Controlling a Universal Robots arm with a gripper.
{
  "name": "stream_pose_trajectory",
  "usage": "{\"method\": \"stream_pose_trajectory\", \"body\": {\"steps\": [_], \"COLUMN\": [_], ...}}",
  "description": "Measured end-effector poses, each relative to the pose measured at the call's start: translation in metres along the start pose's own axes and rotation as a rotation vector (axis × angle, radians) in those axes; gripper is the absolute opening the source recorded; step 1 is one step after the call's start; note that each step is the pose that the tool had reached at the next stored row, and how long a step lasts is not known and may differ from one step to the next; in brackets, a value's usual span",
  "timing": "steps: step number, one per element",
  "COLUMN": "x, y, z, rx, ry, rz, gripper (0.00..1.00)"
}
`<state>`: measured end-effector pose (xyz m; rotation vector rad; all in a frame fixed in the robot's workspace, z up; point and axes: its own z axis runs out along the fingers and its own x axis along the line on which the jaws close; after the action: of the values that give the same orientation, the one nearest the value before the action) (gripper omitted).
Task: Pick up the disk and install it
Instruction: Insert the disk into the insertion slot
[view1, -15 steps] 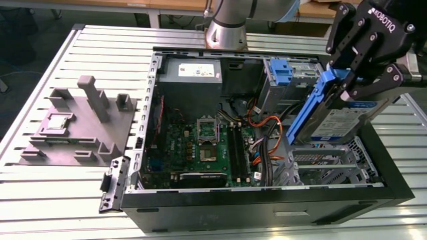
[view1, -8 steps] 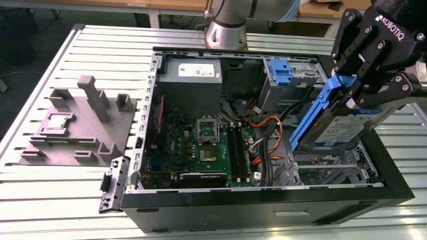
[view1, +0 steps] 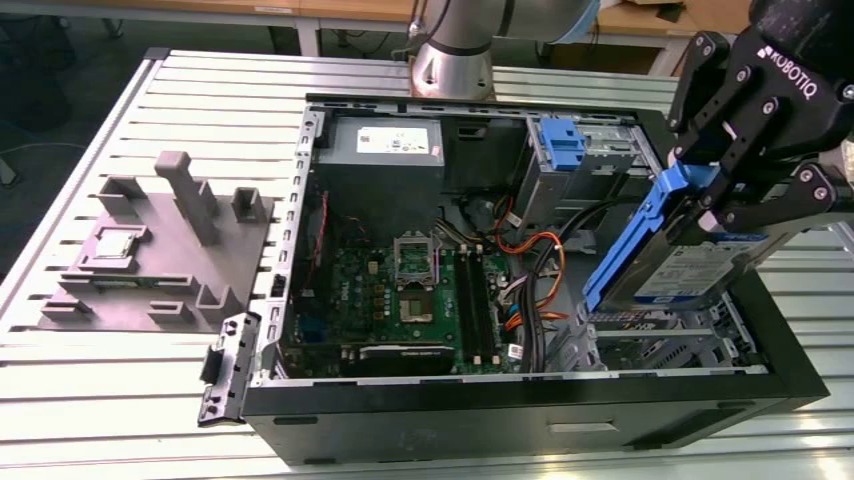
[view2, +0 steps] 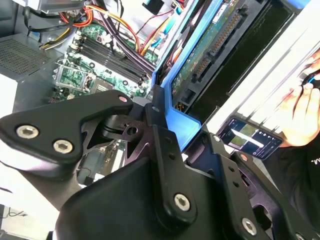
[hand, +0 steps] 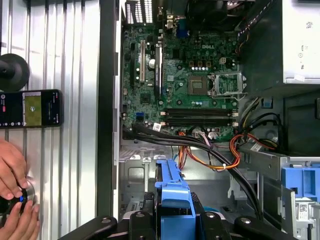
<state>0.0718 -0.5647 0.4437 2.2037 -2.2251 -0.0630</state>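
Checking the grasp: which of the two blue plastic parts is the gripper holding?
The disk, blue-railed with a labelled silver body, in the gripper; the bare blue latch stands in the bay.

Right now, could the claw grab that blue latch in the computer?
Probably not: the claw is shut on the disk, though the open case leaves the blue latch uncovered.

The disk (view1: 681, 268), silver-grey with a white-and-blue label and bright blue rails, hangs steeply tilted, clamped in the pincer (view1: 727, 212), over the open computer case (view1: 534, 415) at the exterior view's right.
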Motion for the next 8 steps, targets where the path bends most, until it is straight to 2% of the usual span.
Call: {"method": "stream_pose_trajectory", "body": {"steps": [8], "x": [0.0015], "y": [-0.0055], "z": [0.0058], "rx": [0.0], "ry": [0.0022], "rz": [0.0], "gripper": [0.37]}}
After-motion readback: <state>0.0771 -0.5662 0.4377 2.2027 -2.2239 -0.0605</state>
